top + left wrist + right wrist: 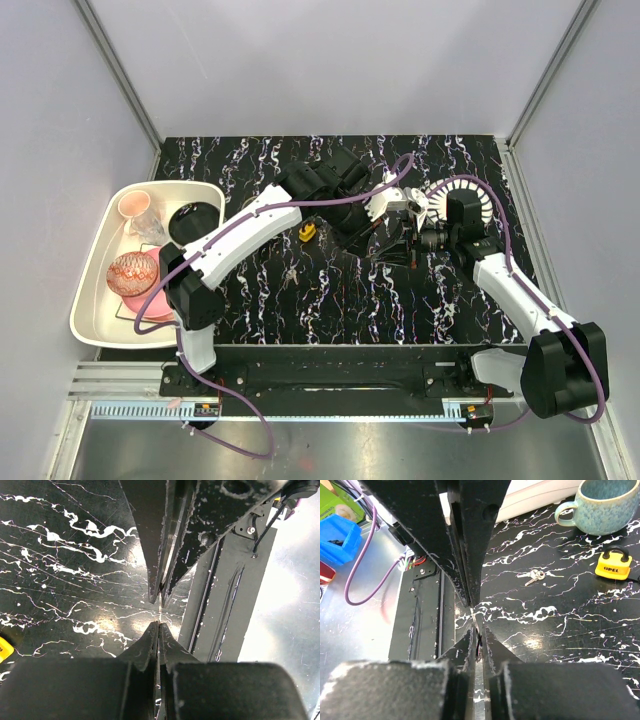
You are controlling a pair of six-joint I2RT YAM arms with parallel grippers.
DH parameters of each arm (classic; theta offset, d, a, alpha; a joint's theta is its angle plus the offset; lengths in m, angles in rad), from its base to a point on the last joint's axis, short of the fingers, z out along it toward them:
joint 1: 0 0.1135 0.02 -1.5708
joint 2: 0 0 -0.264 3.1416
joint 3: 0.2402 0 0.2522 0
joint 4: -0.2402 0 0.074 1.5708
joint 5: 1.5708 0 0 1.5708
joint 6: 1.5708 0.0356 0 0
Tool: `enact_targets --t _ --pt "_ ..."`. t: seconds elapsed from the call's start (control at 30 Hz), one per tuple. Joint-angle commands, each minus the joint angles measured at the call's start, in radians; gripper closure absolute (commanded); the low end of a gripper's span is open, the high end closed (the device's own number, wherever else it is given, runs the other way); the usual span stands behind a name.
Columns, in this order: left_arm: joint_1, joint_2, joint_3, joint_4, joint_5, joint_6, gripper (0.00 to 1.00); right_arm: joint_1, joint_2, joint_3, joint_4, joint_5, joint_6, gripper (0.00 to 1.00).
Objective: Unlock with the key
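You're looking down on a glossy black table [330, 310] veined with white, boxed in by plain pale walls [330, 60], with a dark rail [320, 365] along the near edge where both arms are bolted. Now to your claws: the left gripper [159, 625] is closed right up, fingers [147, 642] pressed together with nothing visible between them, tips well above the marble. The right gripper [476, 627] is pinched down to a thin slit; its fingers [492, 645] almost meet, and you can't tell whether anything thin sits in that slit. It isn't the key [536, 576], which lies flat on the table, off to the side of those fingers and clear of them. The yellow padlock [613, 564] stands a little beyond the key, near it but not touching. From above, the padlock peeks out just beside the left forearm, which stretches across the middle of the table. Both wrists crowd together at the centre back, with a purple cable [340, 200] looping over them. Around you, a teal mug [605, 505] stands left of the padlock, close to the white tray [88, 300] on the left. The tray holds a patterned pink bowl [133, 272] and a pink cup [135, 205]. A blue bin [340, 537] sits off the table past the rail.
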Motion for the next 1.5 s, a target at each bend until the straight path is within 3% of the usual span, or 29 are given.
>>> enact_targets --t 0.0,0.03,0.37,0.43,0.47,0.53,0.6,0.67,0.8,0.97,1.13,1.47 --pt "-0.001 -0.029 -0.003 0.020 0.011 -0.004 1.00 -0.005 -0.023 0.033 0.023 -0.025 -0.008 0.96" --pt "-0.001 -0.029 -0.002 0.020 0.011 -0.004 1.00 -0.005 -0.023 0.030 0.022 -0.030 -0.011 1.00" --pt "-0.001 -0.024 0.003 0.022 -0.007 -0.005 0.98 -0.021 -0.029 0.024 0.025 -0.065 -0.019 1.00" --pt "0.001 -0.028 0.003 0.022 -0.013 -0.008 0.82 -0.025 -0.029 0.024 0.025 -0.067 -0.017 1.00" --pt "0.007 -0.031 0.004 0.020 -0.021 -0.007 0.64 -0.027 -0.027 0.024 0.023 -0.065 -0.019 1.00" --pt "0.016 -0.044 0.001 0.025 -0.029 -0.010 0.49 -0.033 -0.030 0.020 0.023 -0.061 -0.017 1.00" --pt "0.042 -0.064 -0.002 0.031 -0.035 -0.013 0.39 -0.039 -0.032 0.020 0.023 -0.052 -0.017 1.00" --pt "0.077 -0.086 -0.008 0.040 -0.030 -0.016 0.36 -0.044 -0.035 0.019 0.023 -0.036 -0.020 1.00" --pt "0.160 -0.123 -0.040 0.074 -0.067 -0.011 0.20 -0.044 -0.035 0.022 0.023 0.024 -0.022 1.00" --pt "0.261 -0.117 -0.113 0.127 -0.166 0.024 0.18 -0.050 -0.050 0.025 0.035 0.143 -0.016 1.00" --pt "0.286 -0.078 -0.207 0.223 -0.303 0.067 0.18 -0.064 -0.059 0.022 0.049 0.172 -0.005 1.00" --pt "0.323 0.156 -0.147 0.256 -0.444 0.050 0.21 -0.076 -0.076 0.016 0.052 0.173 -0.005 1.00"
